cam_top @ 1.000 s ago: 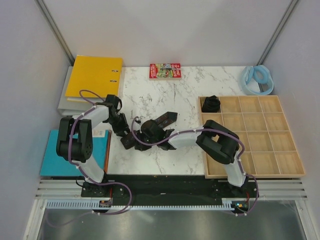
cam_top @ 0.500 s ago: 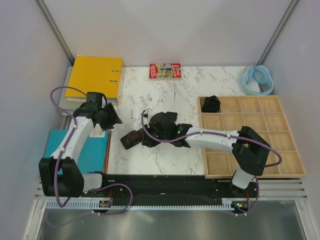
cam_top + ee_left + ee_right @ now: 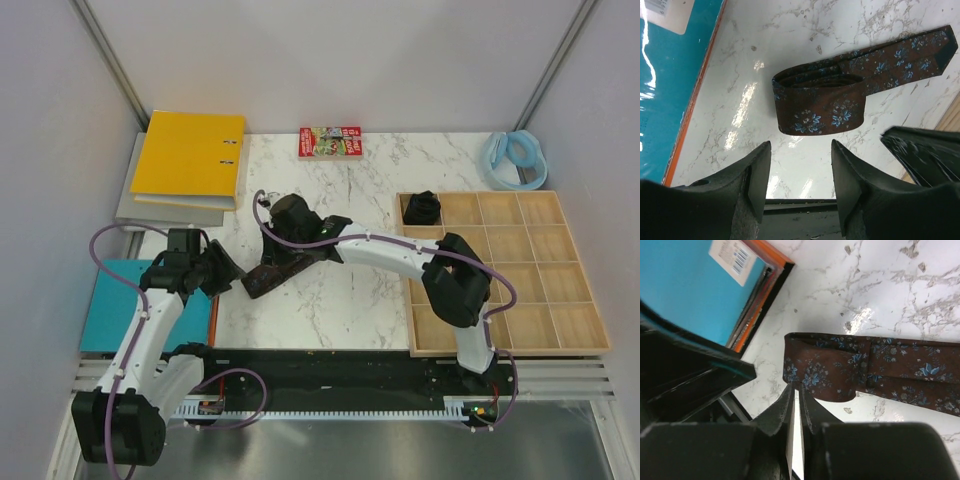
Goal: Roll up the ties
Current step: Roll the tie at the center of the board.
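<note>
One tie [image 3: 300, 255] lies on the marble table, a dark brown strip with blue flowers. Its near end is folded into a loose flat coil [image 3: 820, 107] and its pointed tail [image 3: 940, 45] runs away to the far right. My right gripper [image 3: 795, 387] is shut, with its tips in the air above the tie. It reaches in from behind the tie in the top view [image 3: 272, 265]. My left gripper [image 3: 801, 150] is open and empty, just left of the coil [image 3: 222, 270]. A second tie [image 3: 423, 208] sits rolled in the tray's far-left compartment.
A wooden compartment tray [image 3: 500, 300] fills the right side. A teal book [image 3: 130, 310] lies under the left arm. A yellow binder [image 3: 190, 155] is at the far left, a red book [image 3: 330, 141] at the back, and a pale blue looped band [image 3: 515, 160] at the far right.
My left gripper rose beside the tie's folded end. My right gripper shifted toward the far left over the tie. The tie now lies straighter.
</note>
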